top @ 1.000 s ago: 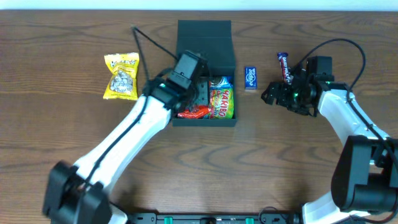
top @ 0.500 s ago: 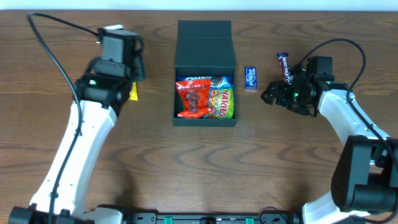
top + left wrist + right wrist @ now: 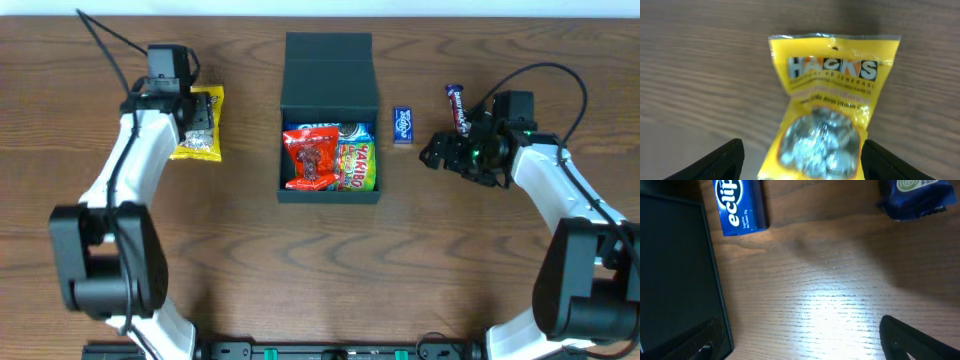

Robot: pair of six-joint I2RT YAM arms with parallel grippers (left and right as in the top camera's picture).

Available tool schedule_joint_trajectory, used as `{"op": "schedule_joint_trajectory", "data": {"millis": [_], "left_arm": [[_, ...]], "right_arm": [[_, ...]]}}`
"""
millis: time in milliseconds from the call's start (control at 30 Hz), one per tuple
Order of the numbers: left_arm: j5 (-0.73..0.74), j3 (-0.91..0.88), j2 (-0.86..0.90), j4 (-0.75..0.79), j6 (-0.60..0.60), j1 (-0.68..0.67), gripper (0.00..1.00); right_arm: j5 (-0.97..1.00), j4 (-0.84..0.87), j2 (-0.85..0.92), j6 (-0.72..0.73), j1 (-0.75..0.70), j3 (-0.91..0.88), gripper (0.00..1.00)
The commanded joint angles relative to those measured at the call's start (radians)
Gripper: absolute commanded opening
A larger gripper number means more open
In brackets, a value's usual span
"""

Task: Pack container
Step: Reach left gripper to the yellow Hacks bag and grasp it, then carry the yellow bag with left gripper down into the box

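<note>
Off to the left of the counter [image 3: 330,270], the left end effector [image 3: 802,155] has swung away from the container [image 3: 330,196] — central, lid back, a red packet [image 3: 312,158] now inside — and hangs spread wide and empty astride the yellow packet [image 3: 832,100], probably next in. The right end effector [image 3: 445,155] stays put; both fingers show, spread wide.

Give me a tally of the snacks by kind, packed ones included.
Packets in the container: 3 visible (red packet, Haribo packet, blue packet)
Hacks bag on the table: 1
eclipse gum pack: 1
wrapped bar: 1
Total: 6
</note>
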Motion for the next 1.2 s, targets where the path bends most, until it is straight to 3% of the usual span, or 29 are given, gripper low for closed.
{"op": "schedule_joint_trajectory", "data": {"millis": [0,167,300,467,867,1167], "left_arm": [[0.006,0.013,0.070,0.032,0.019,0.007,0.76],[0.006,0.013,0.175,0.072,0.014,0.007,0.74],[0.043,0.013,0.210,0.067,0.012,0.007,0.35],[0.044,0.014,0.195,0.066,-0.039,0.007,0.06],[0.077,0.015,-0.129,0.055,-0.136,-0.034,0.06],[0.104,0.015,-0.284,0.014,-0.292,-0.296,0.06]], "right_arm": [[-0.007,-0.011,-0.024,0.000,-0.004,0.007,0.99],[-0.007,-0.020,-0.024,-0.007,-0.004,0.007,0.99],[-0.007,-0.020,-0.024,-0.008,-0.004,0.007,0.99],[-0.007,-0.019,-0.024,-0.007,-0.004,0.007,0.99],[-0.006,-0.005,-0.024,-0.007,-0.005,0.007,0.99],[-0.007,0.002,-0.024,-0.003,-0.021,0.007,0.99]]}}
